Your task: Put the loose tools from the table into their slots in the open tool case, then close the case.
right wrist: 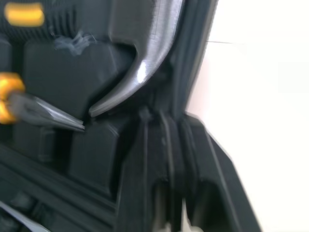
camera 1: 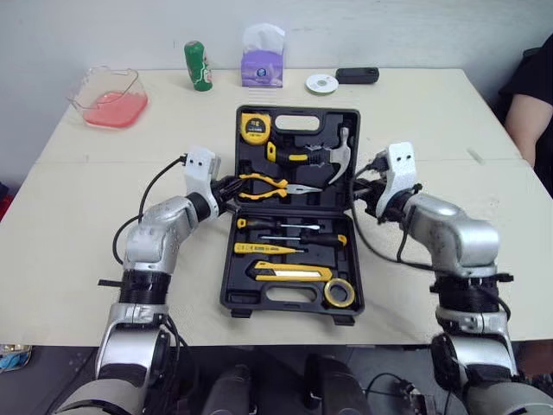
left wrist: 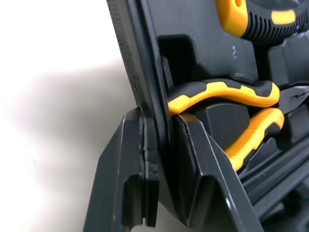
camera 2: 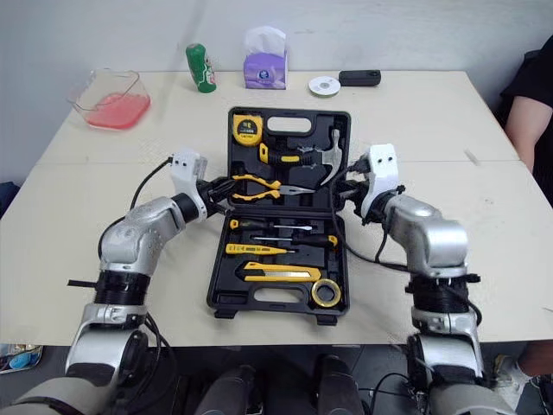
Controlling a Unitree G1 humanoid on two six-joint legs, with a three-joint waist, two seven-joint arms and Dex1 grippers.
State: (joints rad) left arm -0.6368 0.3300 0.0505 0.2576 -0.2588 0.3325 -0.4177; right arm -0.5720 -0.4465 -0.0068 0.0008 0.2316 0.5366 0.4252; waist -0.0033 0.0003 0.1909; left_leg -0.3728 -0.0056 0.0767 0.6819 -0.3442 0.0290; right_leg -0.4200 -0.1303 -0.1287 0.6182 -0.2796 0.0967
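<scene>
tool case lid point(camera 1: 244, 138) held at both side walls
its thin rim is pinched by the left gripper point(camera 1: 230, 191) and the right gripper point(camera 1: 359, 188); stiff, smooth plastic, judged heavy with the hammer point(camera 1: 342, 157).

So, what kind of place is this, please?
Probably an office or lab room, not a workshop: a plain table by a white wall, a tissue box and a can at its far edge, a person at the right. The only tools sit in one case.

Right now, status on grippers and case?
Both clamped on tool case side walls: left gripper, right gripper. Case open, lid tilted up. Nothing blocking closure.
</scene>
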